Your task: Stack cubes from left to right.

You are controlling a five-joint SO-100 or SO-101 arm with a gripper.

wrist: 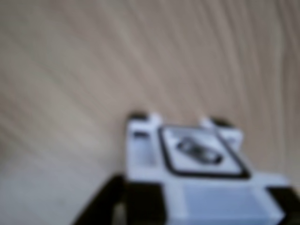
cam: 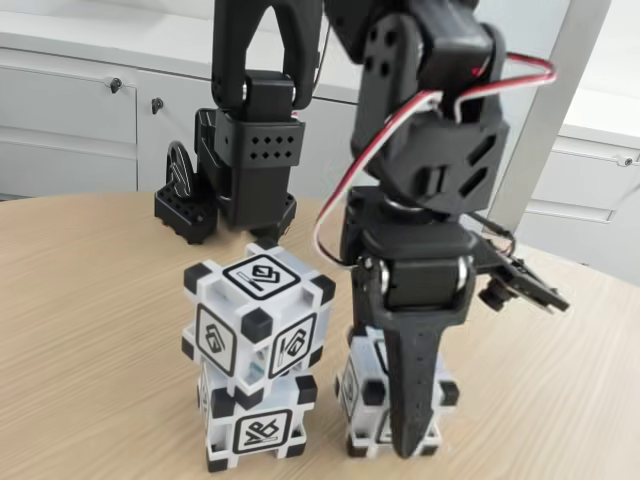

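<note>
Two cubes stand stacked at the left of the fixed view. The upper cube [cam: 258,318] sits turned a little on the lower cube [cam: 254,428]. A third cube [cam: 362,392] rests on the wooden table [cam: 90,340] to their right. My gripper [cam: 398,438] reaches straight down over this third cube, with one black finger [cam: 414,385] across its near face and the other finger hidden behind it. The wrist view is blurred and shows the same cube [wrist: 201,159] very close, with a dark finger [wrist: 101,208] at its lower left.
The arm's black base [cam: 235,175] stands at the back of the table, behind the stack. White cabinets [cam: 70,120] run along the back and a white post [cam: 545,110] rises at the right. A narrow gap separates the stack from the third cube.
</note>
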